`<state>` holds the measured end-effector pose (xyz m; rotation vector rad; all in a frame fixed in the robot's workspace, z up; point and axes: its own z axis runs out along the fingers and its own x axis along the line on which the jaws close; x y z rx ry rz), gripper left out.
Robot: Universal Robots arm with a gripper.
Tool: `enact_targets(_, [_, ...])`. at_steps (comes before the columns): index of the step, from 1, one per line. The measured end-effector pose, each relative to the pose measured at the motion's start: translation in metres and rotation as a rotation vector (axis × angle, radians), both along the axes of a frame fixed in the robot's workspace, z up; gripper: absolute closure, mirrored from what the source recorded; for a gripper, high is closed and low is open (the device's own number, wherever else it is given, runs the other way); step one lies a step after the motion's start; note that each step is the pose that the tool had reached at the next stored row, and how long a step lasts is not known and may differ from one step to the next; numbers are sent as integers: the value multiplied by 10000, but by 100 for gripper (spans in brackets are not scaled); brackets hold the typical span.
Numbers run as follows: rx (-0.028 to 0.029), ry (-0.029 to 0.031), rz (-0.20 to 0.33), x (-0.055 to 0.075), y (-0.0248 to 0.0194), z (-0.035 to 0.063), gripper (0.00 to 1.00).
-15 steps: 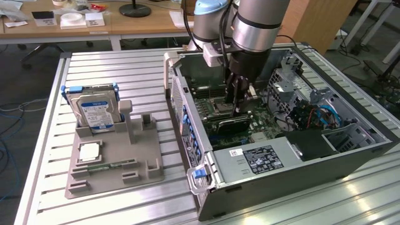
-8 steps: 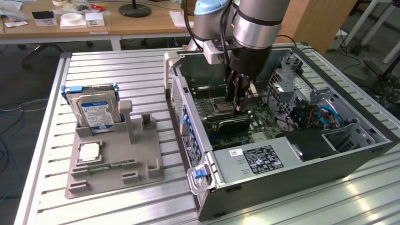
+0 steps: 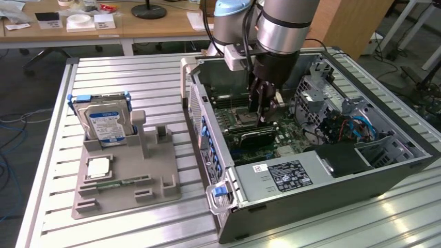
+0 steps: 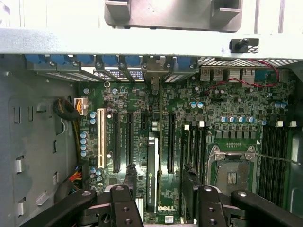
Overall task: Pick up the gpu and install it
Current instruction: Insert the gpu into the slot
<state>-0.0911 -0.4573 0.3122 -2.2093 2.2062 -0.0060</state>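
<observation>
The gpu (image 4: 151,175) stands on edge in a motherboard slot, a thin dark card with a label along its top edge. My gripper (image 4: 160,171) hangs just above it, open. One black finger (image 4: 131,172) is on each side of the card, and I see a gap between each finger and the card. In the exterior view the gripper (image 3: 264,118) reaches down into the open computer case (image 3: 310,170), right over the dark gpu (image 3: 253,136) on the green motherboard (image 3: 238,106).
A grey holder plate (image 3: 127,181) lies on the slatted table at the exterior view's left, carrying an upright hard drive (image 3: 103,124), a processor chip (image 3: 98,166) and a memory stick (image 3: 113,182). Inside the case are the CPU socket (image 4: 232,172), drive cage and cables (image 3: 344,126).
</observation>
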Motion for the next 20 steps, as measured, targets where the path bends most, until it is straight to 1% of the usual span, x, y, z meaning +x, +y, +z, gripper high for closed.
enact_targets(3, [0, 0, 0, 0, 0, 0, 48])
enact_targets(4, [1, 0, 0, 0, 0, 0, 50])
enact_targets(5, [0, 0, 0, 0, 0, 0, 56])
enact_targets(7, [0, 0, 0, 0, 0, 0, 56])
enact_targets(10, [0, 0, 0, 0, 0, 0, 74])
enact_targets(12, [0, 0, 0, 0, 0, 0, 74])
enact_targets(13, [1, 0, 0, 0, 0, 0, 80])
enact_targets(20, [0, 0, 0, 0, 0, 0, 82])
